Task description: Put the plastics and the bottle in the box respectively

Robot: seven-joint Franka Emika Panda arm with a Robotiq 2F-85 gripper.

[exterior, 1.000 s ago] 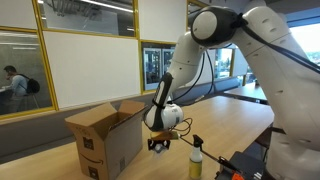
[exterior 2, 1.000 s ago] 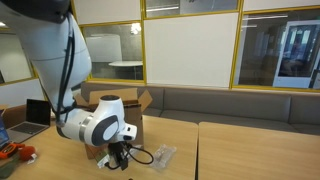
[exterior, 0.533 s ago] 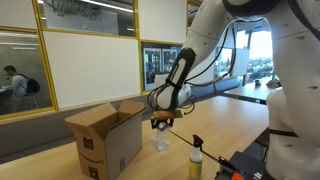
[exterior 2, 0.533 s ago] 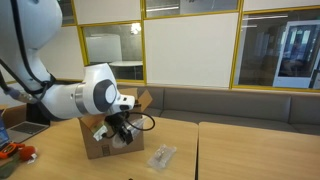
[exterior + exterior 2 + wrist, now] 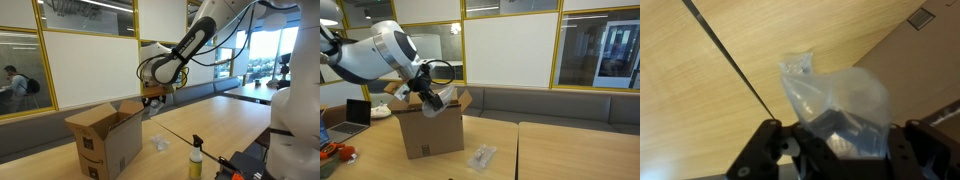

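Note:
My gripper (image 5: 152,98) is shut on a clear plastic bag (image 5: 435,101) and holds it in the air by the open top of the cardboard box (image 5: 103,141), which also shows in the other exterior view (image 5: 429,133). In the wrist view the bag (image 5: 833,97) hangs between the fingers (image 5: 836,152) above the wooden table. A second clear plastic (image 5: 481,156) lies on the table beside the box, also seen in an exterior view (image 5: 158,144). A yellow bottle with a black cap (image 5: 196,159) stands upright on the table near the front.
A laptop (image 5: 356,113) and an orange object (image 5: 334,153) sit on a table to one side of the box. A thin black gap (image 5: 728,58) runs across the tabletop. Black and red gear (image 5: 245,165) lies near the bottle. A bench (image 5: 560,106) lines the glass wall.
The gripper has risen from the table surface with the plastic bag almost straight up. The second plastic and the bottle have not moved.

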